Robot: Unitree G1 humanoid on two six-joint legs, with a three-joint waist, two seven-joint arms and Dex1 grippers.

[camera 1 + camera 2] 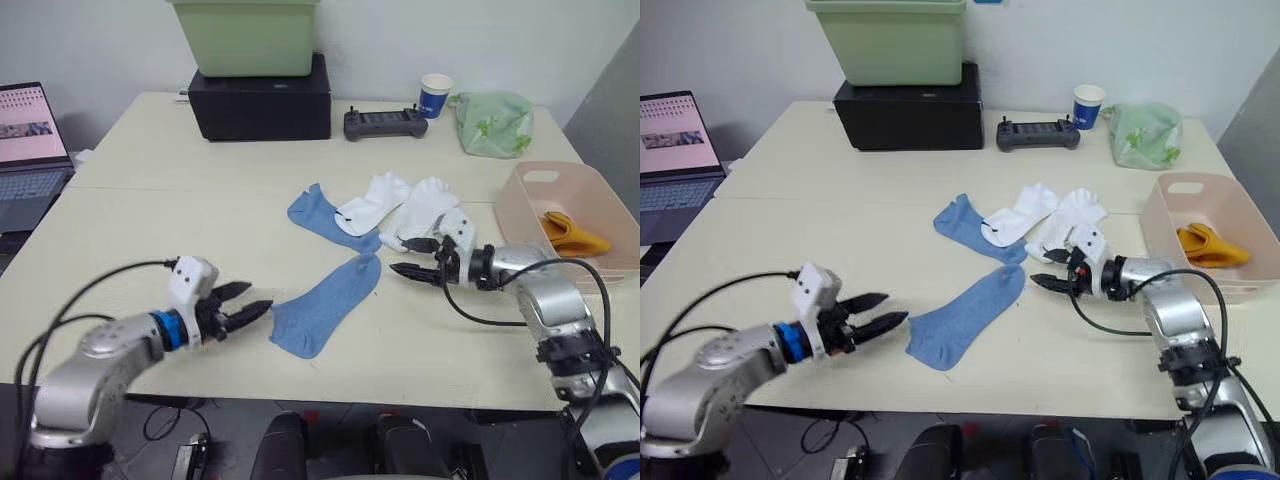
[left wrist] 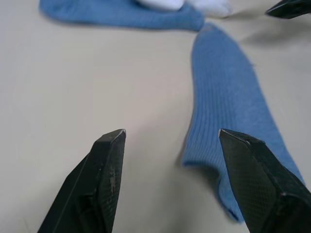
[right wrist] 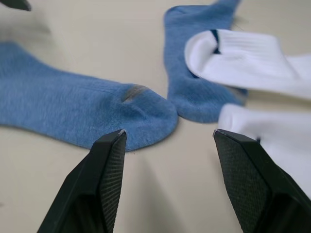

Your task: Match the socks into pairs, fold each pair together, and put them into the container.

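Because the mustard-orange pair already lies folded inside the pink container at the counter's right edge, that colour looks finished and four socks remain on the counter. Both arms sit low over the counter, aimed at the two light blue socks. The nearer blue sock lies stretched out toward the front edge, its cuff end just ahead of the left gripper, whose fingers stand apart with nothing between them. In the left wrist view that cuff sits in front of one fingertip, so the arm seems lined up to pinch it.

The right gripper hovers where this sock's toe meets the farther blue sock, fingers likewise spread and empty. The two white socks rest partly over the farther blue one near the counter's middle, one white toe overlapping it, which will likely drag if the blue one is pulled out carelessly. As I judge it, the blue pair is the step in hand: bringing the two together before folding them.
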